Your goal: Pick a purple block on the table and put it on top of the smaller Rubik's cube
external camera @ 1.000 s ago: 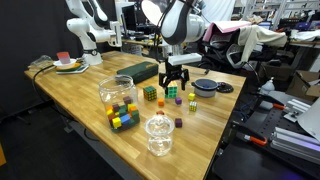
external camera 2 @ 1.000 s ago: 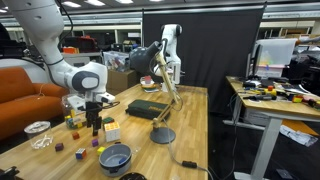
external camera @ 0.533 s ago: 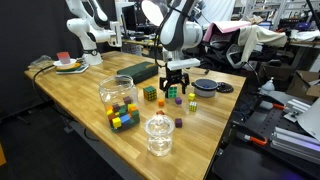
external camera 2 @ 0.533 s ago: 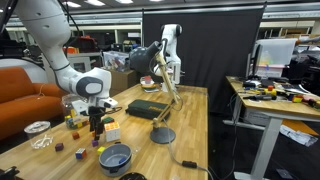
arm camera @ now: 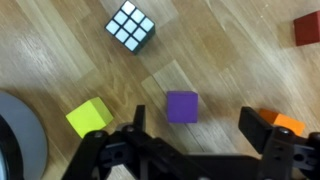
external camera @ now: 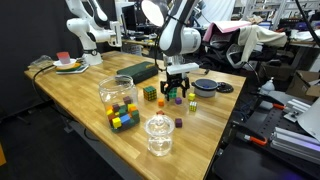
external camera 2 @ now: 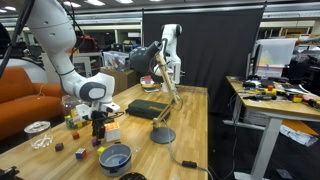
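In the wrist view a tiny purple block (arm camera: 182, 106) lies on the wooden table just ahead of my open, empty gripper (arm camera: 198, 130), roughly between its two fingers. The smaller Rubik's cube (arm camera: 131, 25), with black edges, sits further ahead and to the left. In an exterior view my gripper (external camera: 177, 86) hangs low over the table beside the dark smaller cube (external camera: 150, 94) and the brighter green cube (external camera: 171, 93). A second purple block (external camera: 179, 123) lies near the glass jar. My gripper also shows low over the blocks in an exterior view (external camera 2: 99, 119).
A yellow block (arm camera: 88, 117), an orange block (arm camera: 288, 123), a red block (arm camera: 307, 28) and a grey bowl rim (arm camera: 15, 140) surround the purple block. A jar of blocks (external camera: 118, 100), an empty glass jar (external camera: 158, 135), the grey bowl (external camera: 205, 87) and a black box (external camera: 137, 71) stand nearby.
My gripper has moved down towards the table and slightly sideways, and stays open. The blocks and cubes have not moved.
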Available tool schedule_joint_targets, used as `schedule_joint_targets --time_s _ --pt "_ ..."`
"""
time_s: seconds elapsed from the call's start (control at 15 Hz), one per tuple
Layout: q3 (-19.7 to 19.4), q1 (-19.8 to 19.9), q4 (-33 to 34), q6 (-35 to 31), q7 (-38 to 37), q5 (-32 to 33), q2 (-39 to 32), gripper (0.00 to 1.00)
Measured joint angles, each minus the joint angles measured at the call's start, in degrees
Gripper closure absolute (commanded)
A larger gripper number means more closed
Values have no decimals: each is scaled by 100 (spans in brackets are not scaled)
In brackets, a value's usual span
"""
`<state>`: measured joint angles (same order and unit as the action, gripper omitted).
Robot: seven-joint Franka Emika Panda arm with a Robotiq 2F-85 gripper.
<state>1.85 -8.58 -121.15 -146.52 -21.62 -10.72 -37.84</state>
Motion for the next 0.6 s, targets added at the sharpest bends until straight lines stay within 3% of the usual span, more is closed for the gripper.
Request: schedule_joint_targets --time_s 0.6 --pt "-16 7 83 0 -11 -11 -22 97"
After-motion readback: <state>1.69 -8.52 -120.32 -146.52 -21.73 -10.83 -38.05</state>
